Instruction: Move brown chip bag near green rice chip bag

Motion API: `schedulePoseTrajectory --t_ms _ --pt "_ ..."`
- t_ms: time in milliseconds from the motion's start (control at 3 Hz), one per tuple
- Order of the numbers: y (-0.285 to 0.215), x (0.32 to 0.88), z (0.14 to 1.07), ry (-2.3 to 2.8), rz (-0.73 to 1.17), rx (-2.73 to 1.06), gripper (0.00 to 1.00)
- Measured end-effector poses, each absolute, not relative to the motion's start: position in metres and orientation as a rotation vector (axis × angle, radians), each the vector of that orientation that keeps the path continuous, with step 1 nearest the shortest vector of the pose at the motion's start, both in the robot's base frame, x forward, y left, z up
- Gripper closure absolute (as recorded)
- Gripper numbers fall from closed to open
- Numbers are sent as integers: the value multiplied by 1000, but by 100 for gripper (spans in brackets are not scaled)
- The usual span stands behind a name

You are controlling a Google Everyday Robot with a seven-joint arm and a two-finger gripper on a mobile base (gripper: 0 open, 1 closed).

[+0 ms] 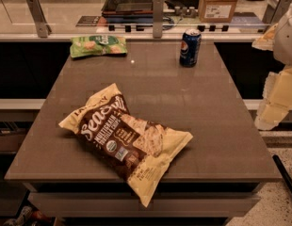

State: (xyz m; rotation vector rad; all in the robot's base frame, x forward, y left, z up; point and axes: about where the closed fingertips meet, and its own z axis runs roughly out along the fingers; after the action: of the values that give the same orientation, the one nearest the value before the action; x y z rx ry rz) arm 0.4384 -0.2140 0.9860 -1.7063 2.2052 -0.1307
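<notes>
The brown chip bag (pixel 125 139) lies flat on the front left part of the grey-brown table (pixel 216 126), dark brown in the middle with cream-yellow ends and white "Sea Salt" lettering. The green rice chip bag (pixel 98 45) lies flat at the table's far left corner, well apart from the brown bag. My gripper (pixel 273 105) hangs off the table's right edge at the right side of the view, pale cream in colour, far from both bags and holding nothing that I can see.
A blue soda can (pixel 190 47) stands upright at the far right of the table. Behind the table runs a counter with a glass rail on metal posts (pixel 158 17), a cardboard box (pixel 220 3) and a tray. A speckled floor lies to the right.
</notes>
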Motion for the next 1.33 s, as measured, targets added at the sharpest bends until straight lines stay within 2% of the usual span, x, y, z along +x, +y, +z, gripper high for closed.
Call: schedulePoseTrajectory --t_ms 667,1333 --pt "-206 437 987 2190 -125 -1683 0" --pt "-170 456 962 2216 45 -1558 0"
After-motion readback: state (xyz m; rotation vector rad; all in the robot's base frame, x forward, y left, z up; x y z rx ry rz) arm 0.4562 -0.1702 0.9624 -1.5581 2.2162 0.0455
